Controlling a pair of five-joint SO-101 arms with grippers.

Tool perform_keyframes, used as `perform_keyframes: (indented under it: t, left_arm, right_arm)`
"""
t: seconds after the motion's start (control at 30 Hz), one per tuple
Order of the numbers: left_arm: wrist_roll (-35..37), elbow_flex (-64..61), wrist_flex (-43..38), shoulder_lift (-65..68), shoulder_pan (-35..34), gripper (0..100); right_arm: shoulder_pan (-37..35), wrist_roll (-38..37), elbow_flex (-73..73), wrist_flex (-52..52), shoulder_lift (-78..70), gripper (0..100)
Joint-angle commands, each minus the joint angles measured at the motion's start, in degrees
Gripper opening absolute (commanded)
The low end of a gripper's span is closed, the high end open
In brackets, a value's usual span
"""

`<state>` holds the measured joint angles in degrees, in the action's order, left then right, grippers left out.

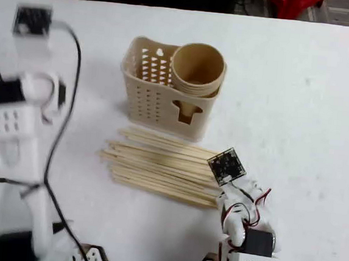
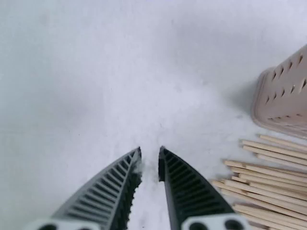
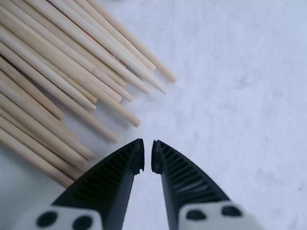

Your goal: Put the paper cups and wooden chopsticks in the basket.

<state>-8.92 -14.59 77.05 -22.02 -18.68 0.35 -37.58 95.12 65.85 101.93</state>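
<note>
A beige perforated basket (image 1: 158,108) stands mid-table with a stack of paper cups (image 1: 197,68) upright in its right half. In front of it a pile of wooden chopsticks (image 1: 159,166) lies flat on the white table. My right arm (image 1: 241,209) sits at the pile's right end. Its gripper (image 3: 147,146) is shut and empty, just off the chopstick tips (image 3: 62,76). At the far left, my left arm (image 1: 16,123) holds its gripper (image 2: 149,154) slightly open over bare table, with nothing between the fingers. The chopsticks (image 2: 268,187) and a basket corner (image 2: 283,100) lie off to one side of it.
White table (image 1: 311,106) spreads out to the right of the basket and the pile. A black cable (image 1: 61,133) hangs along the left arm. Dark clutter lines the far edge of the table.
</note>
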Motion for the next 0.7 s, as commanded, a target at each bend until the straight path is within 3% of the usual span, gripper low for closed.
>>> perform_keyframes:
  t: [0.0, 0.23, 0.5, 0.67]
  left_arm:
    - [-3.1, -30.2, -18.3, -10.9, -0.3, 8]
    - [-4.2, -39.6, -28.6, -7.1, -0.6, 18]
    - [-4.1, -39.7, -32.3, -2.3, -1.9, 18]
    - [-4.1, -38.2, -33.9, -0.5, -7.1, 18]
  right_arm:
    - [-0.4, -0.3, -4.0, 0.6, 0.0, 12.2]
    - [-3.9, -0.3, -19.6, 5.2, -7.2, 14.9]
    - [-27.3, 2.3, -44.7, 4.7, -49.7, 15.2]
    - [-36.5, -0.6, -52.4, -5.4, -71.3, 15.2]
